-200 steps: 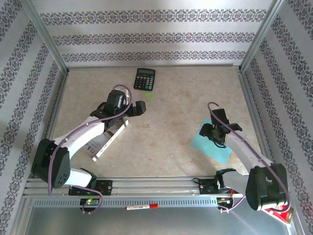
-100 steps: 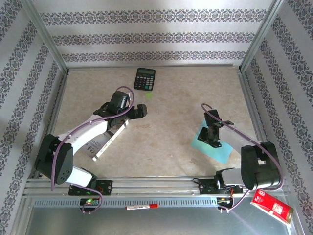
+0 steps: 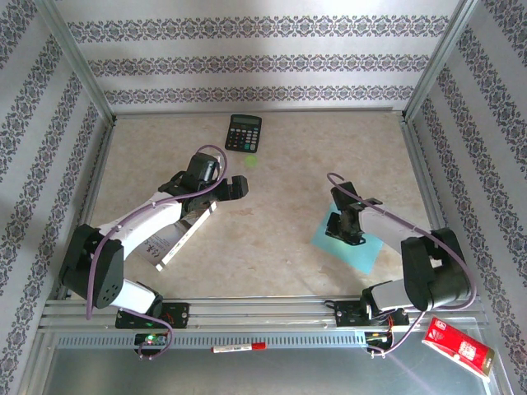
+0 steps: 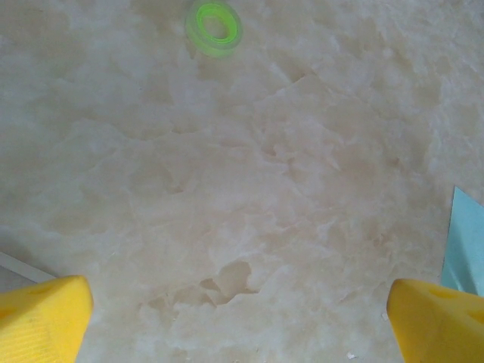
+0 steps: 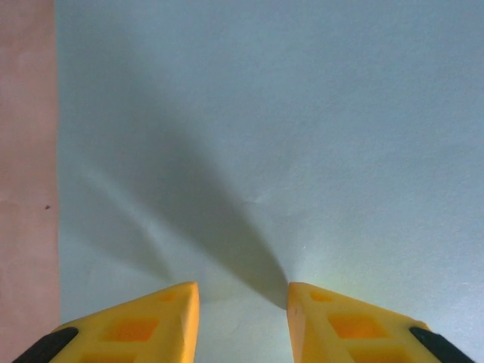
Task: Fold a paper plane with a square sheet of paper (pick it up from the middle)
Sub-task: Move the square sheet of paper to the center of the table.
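Observation:
The square sheet of paper (image 3: 363, 254) is light cyan and lies flat on the table at the right, one corner toward the near rail. My right gripper (image 3: 346, 234) points down onto its middle. In the right wrist view the two yellow fingertips (image 5: 175, 311) press on the paper (image 5: 302, 113) with a narrow gap between them. The sheet shows the shadows of the fingers running toward my right gripper (image 5: 242, 299). My left gripper (image 3: 240, 186) hovers wide open over bare table, left of centre. In the left wrist view a cyan corner of the paper (image 4: 465, 246) shows at the right edge.
A black calculator (image 3: 244, 132) lies at the back, with a small green ring (image 3: 250, 160) just in front of it. A printed booklet (image 3: 177, 236) lies under the left arm. A red packet (image 3: 458, 346) and a red pen (image 3: 239, 348) lie beyond the near rail.
The right gripper has moved left onto the middle of the paper and its jaws have narrowed. The sheet has slid slightly left. The left arm stays put.

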You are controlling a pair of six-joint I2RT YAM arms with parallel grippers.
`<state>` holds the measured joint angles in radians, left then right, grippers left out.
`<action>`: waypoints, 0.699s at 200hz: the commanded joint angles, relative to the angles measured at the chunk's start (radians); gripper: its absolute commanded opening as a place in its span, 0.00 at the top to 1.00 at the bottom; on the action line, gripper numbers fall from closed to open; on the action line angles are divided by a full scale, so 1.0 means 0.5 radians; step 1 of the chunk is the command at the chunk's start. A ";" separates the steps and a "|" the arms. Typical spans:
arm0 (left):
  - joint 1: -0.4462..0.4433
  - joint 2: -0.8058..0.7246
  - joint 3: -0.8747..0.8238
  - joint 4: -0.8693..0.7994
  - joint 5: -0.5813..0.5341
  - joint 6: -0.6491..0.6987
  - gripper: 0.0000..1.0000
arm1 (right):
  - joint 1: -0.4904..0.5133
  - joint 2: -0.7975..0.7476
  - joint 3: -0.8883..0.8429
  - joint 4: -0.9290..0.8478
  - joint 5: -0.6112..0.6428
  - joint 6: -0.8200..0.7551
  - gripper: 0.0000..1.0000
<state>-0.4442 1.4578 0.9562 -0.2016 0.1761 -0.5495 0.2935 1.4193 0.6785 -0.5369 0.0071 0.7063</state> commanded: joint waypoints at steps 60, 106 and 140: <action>-0.020 -0.128 -0.007 -0.148 -0.105 0.042 0.00 | 0.565 0.318 0.283 0.180 -0.032 0.548 0.64; -0.020 -0.186 -0.032 -0.258 -0.143 -0.067 0.00 | 0.868 0.675 0.692 0.510 -0.145 0.878 0.63; -0.030 -0.258 -0.083 -0.344 -0.103 -0.200 0.00 | 0.858 0.659 0.811 0.601 -0.224 0.879 0.61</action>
<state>-0.4442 1.3689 0.9428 -0.2962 0.1265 -0.5800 0.7403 1.7775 1.0534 -0.2893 -0.0715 1.1049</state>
